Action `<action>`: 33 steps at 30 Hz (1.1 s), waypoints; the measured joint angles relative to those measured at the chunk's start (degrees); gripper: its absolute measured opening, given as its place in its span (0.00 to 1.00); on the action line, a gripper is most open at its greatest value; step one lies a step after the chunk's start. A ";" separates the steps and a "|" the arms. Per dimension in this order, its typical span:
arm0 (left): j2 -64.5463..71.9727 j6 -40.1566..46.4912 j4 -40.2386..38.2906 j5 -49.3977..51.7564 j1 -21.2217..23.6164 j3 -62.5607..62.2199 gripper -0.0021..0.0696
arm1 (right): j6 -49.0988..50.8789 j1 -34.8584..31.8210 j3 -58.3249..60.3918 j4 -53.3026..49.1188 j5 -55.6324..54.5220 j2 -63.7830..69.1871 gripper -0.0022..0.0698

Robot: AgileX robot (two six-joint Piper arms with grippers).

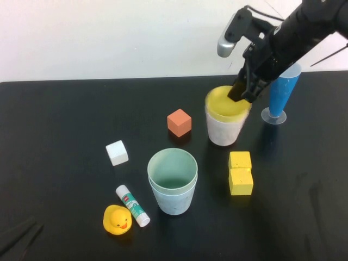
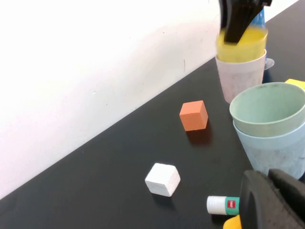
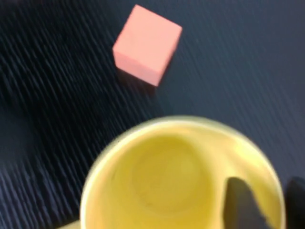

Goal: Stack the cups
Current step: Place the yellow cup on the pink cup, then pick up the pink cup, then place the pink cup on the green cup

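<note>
The yellow cup [image 1: 220, 103] sits nested in the pale pink cup [image 1: 223, 131] at the right middle of the black table. My right gripper [image 1: 243, 92] is opening at the yellow cup's far rim, one finger inside and one outside, as the right wrist view [image 3: 267, 191] shows. The pale green cup [image 1: 172, 166] sits nested in the light blue cup [image 1: 174, 202] at front centre. Both pairs also show in the left wrist view: yellow cup [image 2: 240, 45], pink cup [image 2: 240, 78], green cup [image 2: 269, 112], blue cup [image 2: 274, 150]. My left gripper [image 2: 274, 191] is shut and empty, high at the front left.
A tall blue cone [image 1: 283, 92] on a clear base stands just right of the pink cup. An orange cube [image 1: 179, 122], a white cube [image 1: 117, 153], two yellow blocks [image 1: 240, 173], a glue stick [image 1: 132, 205] and a rubber duck [image 1: 117, 219] lie around the cups.
</note>
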 joint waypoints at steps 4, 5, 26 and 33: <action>0.00 0.00 0.21 -0.09 0.00 0.11 0.03 | 0.00 0.00 -0.14 0.86 -0.62 1.15 0.56; 0.00 0.00 0.21 -0.09 0.00 0.11 0.03 | 0.00 0.00 -0.14 0.86 -0.99 1.49 0.58; 0.00 0.00 0.21 0.53 0.00 0.11 0.03 | 5.16 2.26 -9.44 2.99 7.86 -1.58 0.14; 0.00 0.00 0.32 0.53 0.00 0.11 0.03 | 8.55 13.89 -6.27 -4.41 10.01 -13.06 0.14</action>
